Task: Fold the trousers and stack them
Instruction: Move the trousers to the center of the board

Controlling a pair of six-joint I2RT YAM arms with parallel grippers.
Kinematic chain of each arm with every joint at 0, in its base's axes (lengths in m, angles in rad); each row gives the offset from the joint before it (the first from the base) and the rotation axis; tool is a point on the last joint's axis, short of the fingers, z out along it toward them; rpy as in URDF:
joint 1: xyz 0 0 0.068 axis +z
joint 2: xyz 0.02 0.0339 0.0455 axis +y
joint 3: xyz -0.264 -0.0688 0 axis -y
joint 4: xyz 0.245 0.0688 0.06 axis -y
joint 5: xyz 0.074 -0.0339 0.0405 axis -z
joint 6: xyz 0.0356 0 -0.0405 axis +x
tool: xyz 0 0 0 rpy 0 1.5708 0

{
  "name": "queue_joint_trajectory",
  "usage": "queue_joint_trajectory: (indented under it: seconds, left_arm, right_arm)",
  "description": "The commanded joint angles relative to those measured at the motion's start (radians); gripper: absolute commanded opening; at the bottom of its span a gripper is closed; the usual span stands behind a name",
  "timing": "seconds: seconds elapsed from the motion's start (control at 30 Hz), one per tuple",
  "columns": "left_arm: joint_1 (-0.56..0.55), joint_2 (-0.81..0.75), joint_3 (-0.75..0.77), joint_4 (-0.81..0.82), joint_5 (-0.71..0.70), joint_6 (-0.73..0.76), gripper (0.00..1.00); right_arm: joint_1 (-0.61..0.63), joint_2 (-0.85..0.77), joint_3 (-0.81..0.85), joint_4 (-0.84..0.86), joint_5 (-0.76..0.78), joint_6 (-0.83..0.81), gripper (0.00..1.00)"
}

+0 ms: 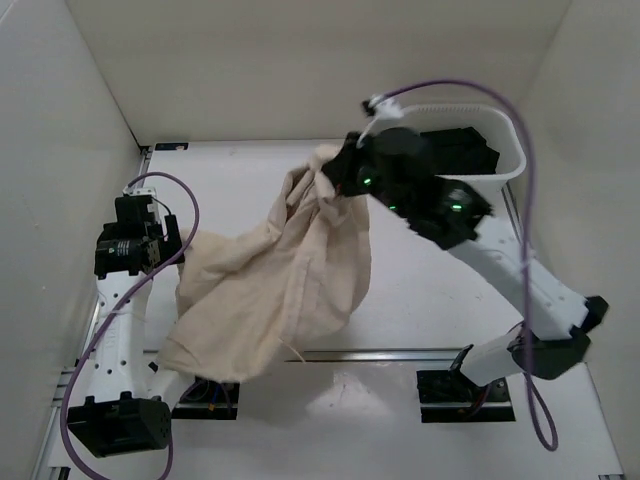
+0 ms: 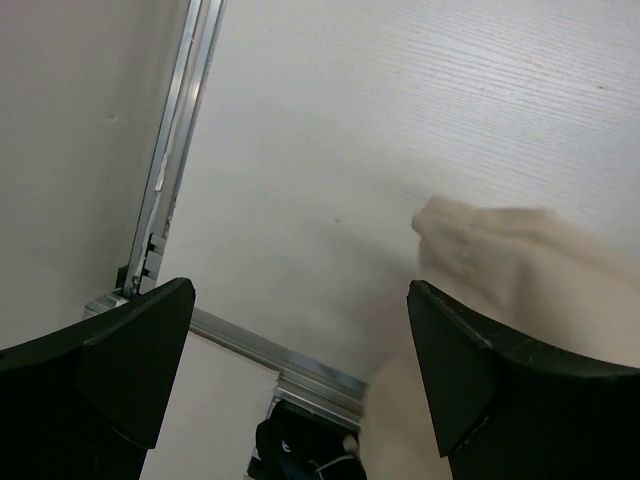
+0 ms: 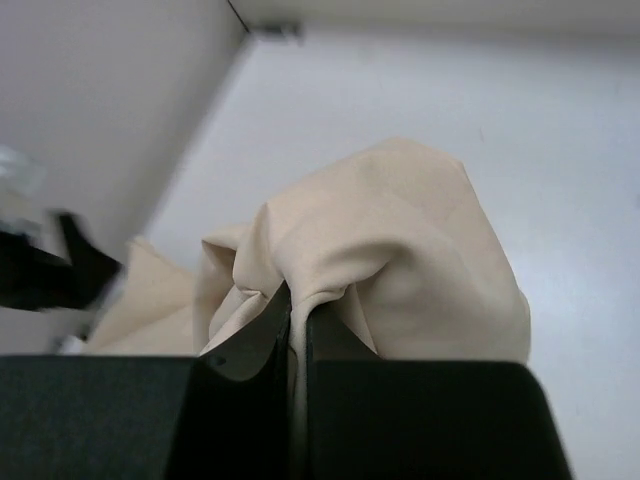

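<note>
The left arm (image 1: 115,335) and the right arm (image 1: 512,272) are made of white tube-like links joined by chunky black joints, and a thin purple cable (image 1: 196,215) loops loosely along each. Small green lights (image 1: 368,182) glow on the right arm's black housings. The left gripper (image 2: 300,290) has plain matte black fingers (image 2: 470,370), wedge-shaped with rounded edges.

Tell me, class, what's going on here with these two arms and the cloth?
The right gripper is shut on a bunch of the beige trousers, holding that part up near the far middle of the table. The rest of the cloth trails, crumpled and unfolded, toward the near left edge. The left gripper is wide open and empty, just left of the trousers. A white basket with dark garments sits at the far right.
</note>
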Motion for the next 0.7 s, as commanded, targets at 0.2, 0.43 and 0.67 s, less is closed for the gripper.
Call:
queue_joint_trajectory:
  seconds: [0.2, 0.43, 0.67]
  left_arm:
    - [-0.004, -0.025, 0.028, -0.017, -0.02, 0.0, 1.0]
    - [-0.004, -0.006, 0.027, -0.026, -0.01, 0.0, 1.0]
    - [-0.004, -0.006, 0.018, -0.036, -0.001, 0.0, 1.0]
  right_arm:
    - [-0.146, 0.144, -0.183, 0.006, -0.02, 0.089, 0.0]
    - [-0.103, 0.489, 0.501, -0.261, 0.005, -0.082, 0.0]
    - [-0.006, 0.585, 0.446, -0.146, -0.304, -0.1, 0.0]
